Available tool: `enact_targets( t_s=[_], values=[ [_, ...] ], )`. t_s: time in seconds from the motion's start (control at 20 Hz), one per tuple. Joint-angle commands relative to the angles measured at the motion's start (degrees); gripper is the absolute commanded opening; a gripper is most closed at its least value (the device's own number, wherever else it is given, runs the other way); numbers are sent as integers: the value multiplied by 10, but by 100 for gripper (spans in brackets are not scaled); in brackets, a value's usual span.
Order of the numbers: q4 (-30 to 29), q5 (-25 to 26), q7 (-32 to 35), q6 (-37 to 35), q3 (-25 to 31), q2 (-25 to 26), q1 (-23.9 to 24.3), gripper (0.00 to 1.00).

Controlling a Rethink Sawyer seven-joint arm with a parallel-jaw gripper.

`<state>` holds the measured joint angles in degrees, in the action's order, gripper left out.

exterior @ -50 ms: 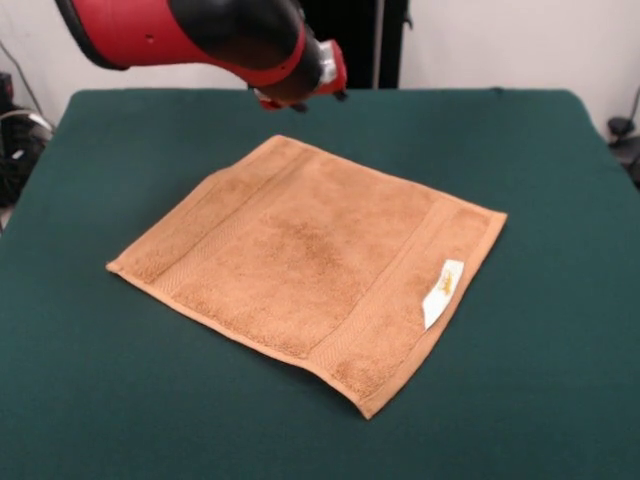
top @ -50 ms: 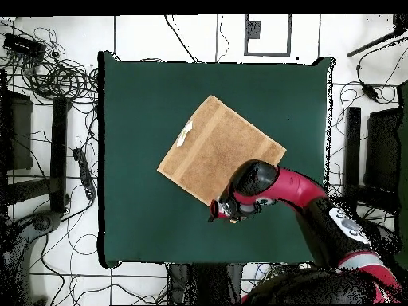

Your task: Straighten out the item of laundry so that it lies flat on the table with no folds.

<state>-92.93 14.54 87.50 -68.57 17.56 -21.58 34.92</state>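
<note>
The item of laundry (exterior @ -50 ms: 310,255) is an orange-tan towel spread out on the green table (exterior @ -50 ms: 120,400), turned at an angle to the table's edges. Its woven bands run along two opposite sides and a small white label (exterior @ -50 ms: 443,290) lies on its right part. No fold shows on it. In the overhead view the towel (top @ -50 ms: 219,147) sits near the table's middle. My gripper (exterior @ -50 ms: 305,98) hangs above the towel's far corner, clear of the cloth and holding nothing. From overhead the gripper (top @ -50 ms: 221,209) is just off the towel's lower edge.
The red and black arm (top @ -50 ms: 295,191) reaches over the table's lower right part in the overhead view and covers one towel corner. Cables and dark equipment (top @ -50 ms: 56,88) lie on the floor around the table (top @ -50 ms: 135,103).
</note>
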Motion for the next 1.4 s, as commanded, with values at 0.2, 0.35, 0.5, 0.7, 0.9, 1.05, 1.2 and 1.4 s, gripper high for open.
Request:
enact_targets(
  t_s=[0.2,0.35,0.5,0.7,0.9,1.05,1.2,1.4],
  values=[
    [171,-19,-14,106,66,97,-16,100],
    [264,13,-47,105,64,151,-37,100],
    [336,-25,-12,68,62,208,-51,100],
    [348,-66,-1,113,82,243,-34,100],
    [361,-79,14,127,84,258,-41,100],
    [347,-70,44,158,73,243,-60,100],
    [375,-71,66,141,67,249,-78,100],
    [376,-75,62,132,70,247,-78,100]
  ],
)
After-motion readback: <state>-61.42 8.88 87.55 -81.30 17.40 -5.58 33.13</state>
